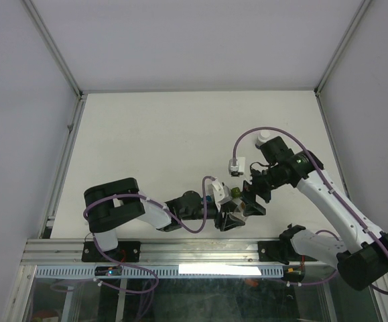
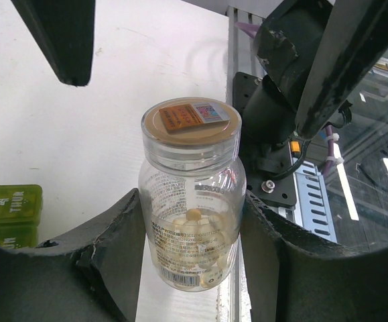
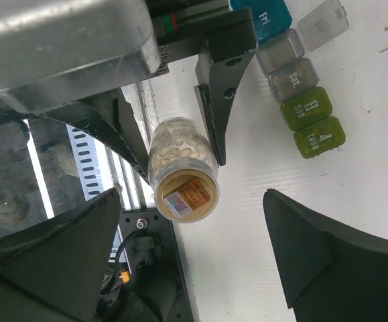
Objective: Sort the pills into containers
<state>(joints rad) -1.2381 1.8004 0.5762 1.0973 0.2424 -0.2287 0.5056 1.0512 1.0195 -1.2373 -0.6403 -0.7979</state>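
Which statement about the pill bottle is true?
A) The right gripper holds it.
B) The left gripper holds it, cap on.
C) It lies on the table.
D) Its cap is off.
B: the left gripper clamps the pill bottle, its cap on.

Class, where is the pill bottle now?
Left wrist view, centre: the pill bottle is held in the left gripper, with the containers at the picture's left edge.

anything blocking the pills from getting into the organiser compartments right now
Yes. The pills sit sealed in the pill bottle, its cap on, clamped by the left gripper. On the pill organiser, the green compartments look shut; one clear flap stands open.
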